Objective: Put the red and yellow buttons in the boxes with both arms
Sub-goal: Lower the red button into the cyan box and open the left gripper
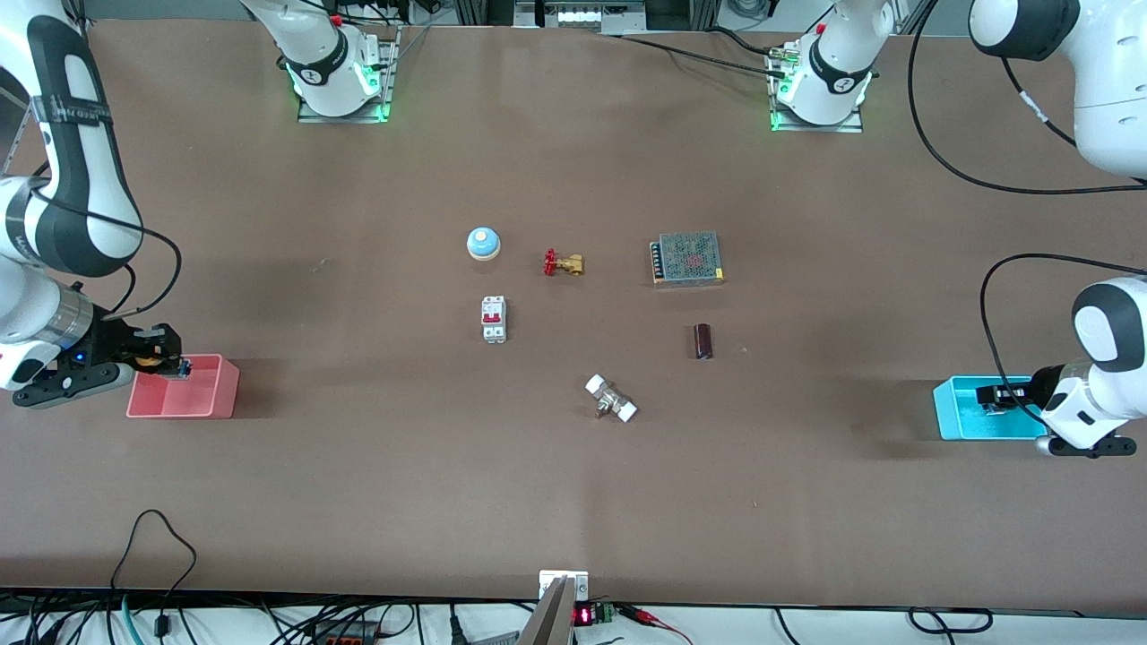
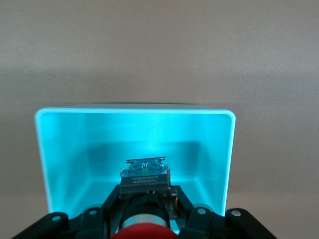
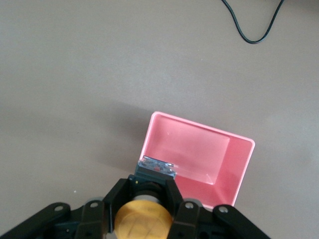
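My left gripper (image 1: 996, 397) is shut on the red button (image 2: 145, 233), whose black body (image 2: 144, 180) hangs inside the cyan box (image 1: 968, 421) at the left arm's end of the table; the box's walls (image 2: 60, 159) show around it in the left wrist view. My right gripper (image 1: 170, 362) is shut on the yellow button (image 3: 143, 219) and holds it over the rim of the pink-red box (image 1: 202, 399) at the right arm's end. In the right wrist view the button's body (image 3: 157, 168) sits over the box's edge (image 3: 149, 144).
In the table's middle lie a blue dome (image 1: 483, 243), a brass valve with red handwheel (image 1: 563, 263), a white breaker (image 1: 493, 319), a metal-mesh power supply (image 1: 687, 258), a dark cylinder (image 1: 703, 341) and a white-ended fitting (image 1: 611, 399).
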### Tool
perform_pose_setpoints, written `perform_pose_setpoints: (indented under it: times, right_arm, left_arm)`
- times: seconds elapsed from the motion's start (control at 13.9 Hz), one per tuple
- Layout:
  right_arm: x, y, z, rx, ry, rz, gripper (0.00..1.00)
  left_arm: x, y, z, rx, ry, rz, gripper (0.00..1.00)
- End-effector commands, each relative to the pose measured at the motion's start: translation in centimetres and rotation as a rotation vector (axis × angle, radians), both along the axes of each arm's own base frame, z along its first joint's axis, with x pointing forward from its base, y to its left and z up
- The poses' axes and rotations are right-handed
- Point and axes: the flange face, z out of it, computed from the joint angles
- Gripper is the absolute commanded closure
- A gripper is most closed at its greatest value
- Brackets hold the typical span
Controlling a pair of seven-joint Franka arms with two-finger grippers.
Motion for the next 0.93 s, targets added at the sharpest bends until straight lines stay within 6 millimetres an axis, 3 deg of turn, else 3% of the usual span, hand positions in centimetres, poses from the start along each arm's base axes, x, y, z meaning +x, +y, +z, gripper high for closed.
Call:
perform_pose_setpoints:
  times: [0.0, 0.43, 0.86]
  right_arm:
    - [0.6, -0.7, -0.2, 0.01, -0.014, 0.016, 0.73]
    - [0.8, -3.6, -3.7, 0.001, -0.034, 0.024, 0.72]
    - [0.4, -4.8, -7.8, 0.035, 0.012, 0.058, 0.72]
  left_arm:
    - [1.0, 0.6, 0.0, -0.029, -0.01, -0.03, 0.78]
    - [1.7, 0.9, -1.2, -0.042, 0.026, -0.046, 0.77]
    - [1.6, 0.6, -3.1, -0.054, 0.048, -0.046, 0.74]
